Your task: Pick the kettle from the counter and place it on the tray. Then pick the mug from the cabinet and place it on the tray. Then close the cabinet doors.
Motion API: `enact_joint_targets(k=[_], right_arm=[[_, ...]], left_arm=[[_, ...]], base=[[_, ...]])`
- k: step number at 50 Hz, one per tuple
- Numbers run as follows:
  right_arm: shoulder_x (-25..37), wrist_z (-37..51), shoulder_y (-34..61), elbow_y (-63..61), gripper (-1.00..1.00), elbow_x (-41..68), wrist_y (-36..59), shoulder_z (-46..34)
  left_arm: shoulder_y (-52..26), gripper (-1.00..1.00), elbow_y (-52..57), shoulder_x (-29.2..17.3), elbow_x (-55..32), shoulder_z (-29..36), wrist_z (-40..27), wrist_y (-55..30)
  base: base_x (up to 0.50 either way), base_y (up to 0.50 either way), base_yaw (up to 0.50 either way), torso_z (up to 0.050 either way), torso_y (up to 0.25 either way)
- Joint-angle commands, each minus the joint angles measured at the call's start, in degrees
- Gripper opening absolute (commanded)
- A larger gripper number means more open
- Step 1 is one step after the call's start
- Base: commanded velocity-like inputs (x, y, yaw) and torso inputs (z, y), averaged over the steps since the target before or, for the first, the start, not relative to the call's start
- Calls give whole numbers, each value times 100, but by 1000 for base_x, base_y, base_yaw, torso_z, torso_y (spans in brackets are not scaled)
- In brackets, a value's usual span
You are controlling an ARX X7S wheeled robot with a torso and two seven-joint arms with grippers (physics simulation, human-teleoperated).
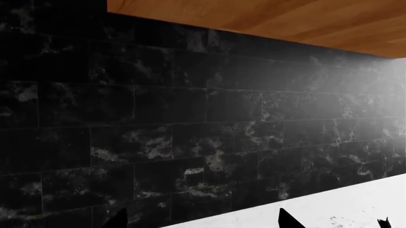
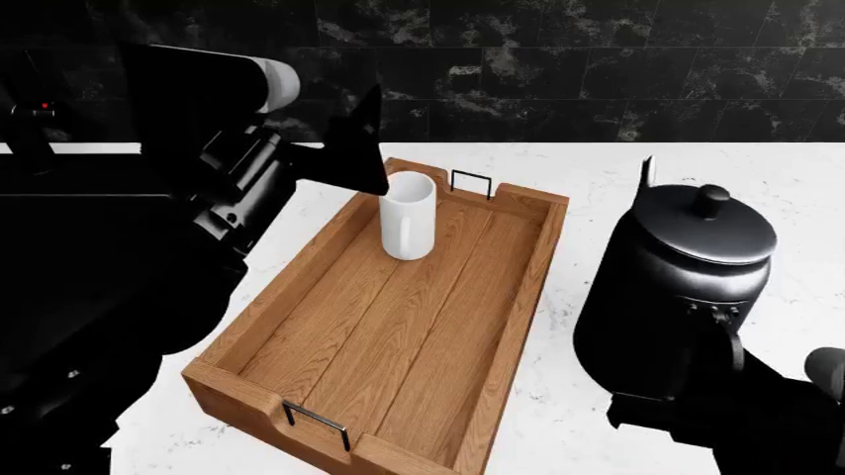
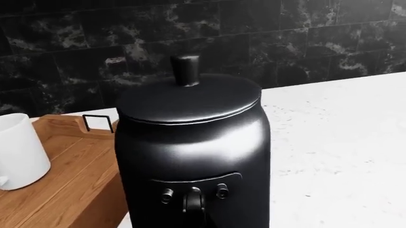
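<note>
Tall glossy black metal kettle [image 2: 687,287] stands on white marble counter [image 2: 793,188], just beside the brown wooden tray's [image 2: 396,327] right side; 1 small white cylindrical mug [image 2: 408,215] sits at its far end. We judge the kettle heavy, slick; grasp the loop handle. Right gripper's jaw state: cannot tell. Left gripper [image 2: 346,158] holds nothing.

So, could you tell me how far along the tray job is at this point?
The mug already stands upright at the far end of the tray. The kettle is still off the tray, to its right over the counter, with the right arm close behind its handle; a grip can't be confirmed. Left: kettle onto the tray, then the cabinet doors, not in view.
</note>
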Motion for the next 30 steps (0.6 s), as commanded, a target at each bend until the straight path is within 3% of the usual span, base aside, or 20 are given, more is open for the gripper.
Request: enact_joint_targets(k=[1,10,18,24,30], right_arm=[[252,1061,373,-1,-100,1170,5,151],[797,2624,1027,18,-100,2470,-523,-416],[1081,2873,1394,-1,-100,2581,-857,-898],[1424,2876,2032,-2,-100,2181,-1456,-2137],[1295,2872,2541,1,-100,1579,-1963,-3496]], left_arm=[[7,100,-7,-12,-36,-7,-21,5],[-20,100,20,-47,-95,-46,-57,-14],[-8,100,35,-82,-111,-89,-76,17],[-74,100,299,-301,-325,-353,-296,-99],[135,100,808,-752,-507,-694,-611,-227]], base=[[0,0,0,0,0],[0,0,0,0,0],[0,0,0,0,0],[0,0,0,0,0],[0,0,0,0,0]])
